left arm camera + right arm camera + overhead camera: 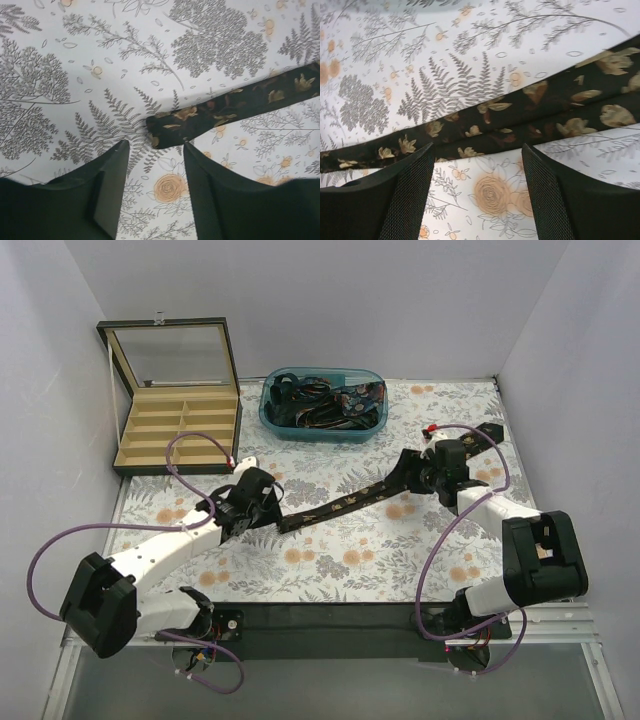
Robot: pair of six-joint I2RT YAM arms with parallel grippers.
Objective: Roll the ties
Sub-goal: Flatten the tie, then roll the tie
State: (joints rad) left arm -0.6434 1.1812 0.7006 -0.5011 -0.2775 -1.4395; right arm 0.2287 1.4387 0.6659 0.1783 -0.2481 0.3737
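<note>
The left pincer stands spread and empty, the end of the tie lying just past its fingertips on the floral cloth. The right pincer is also parted, and the tie crosses just ahead of it. Well beyond both sit a blue tub and a divided box, clear of the tie.

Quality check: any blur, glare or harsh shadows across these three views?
Top external: soft, even light, faint shadows, tie sharp. Left wrist: tablecloth and tie end crisp; left gripper a near-black silhouette. Right wrist: tie in focus, right gripper dark but its mesh visible, far top-left corner washed out and soft.
</note>
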